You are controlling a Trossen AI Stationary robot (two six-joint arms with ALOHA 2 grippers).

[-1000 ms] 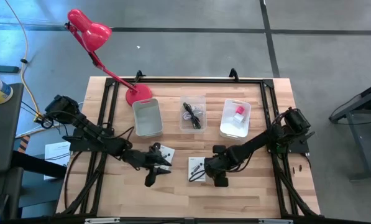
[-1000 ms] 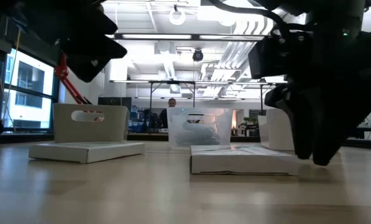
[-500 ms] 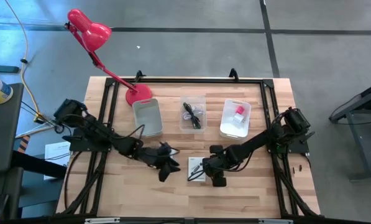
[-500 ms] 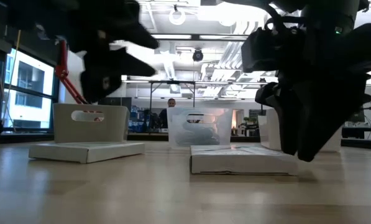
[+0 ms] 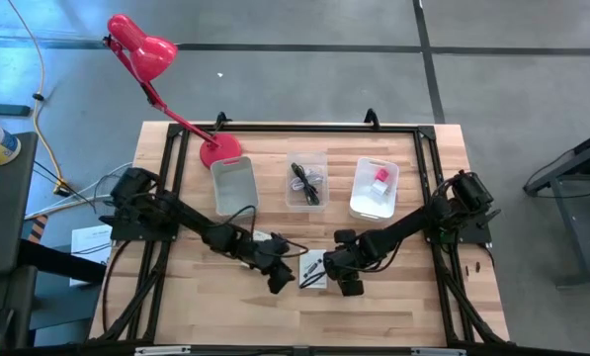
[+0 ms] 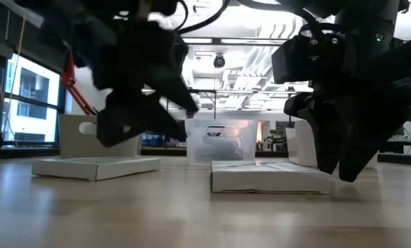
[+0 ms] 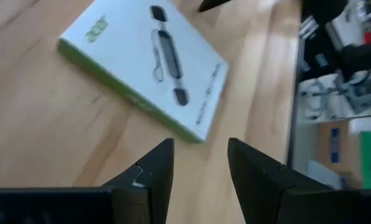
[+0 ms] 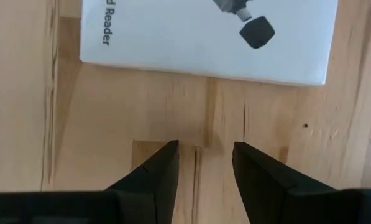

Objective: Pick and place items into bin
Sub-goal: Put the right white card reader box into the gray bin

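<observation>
Across the pale wooden tabletop (image 5: 393, 287), both the left gripper (image 7: 197, 163) and right gripper (image 8: 205, 163) hung empty, fingers parted, beside a flat white printed box (image 5: 312, 269).

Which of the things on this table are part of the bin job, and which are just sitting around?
For the job: card-reader box, second white box, black cable, pink cube, right white bin, left gripper, right gripper.
Lying about: red lamp.
</observation>
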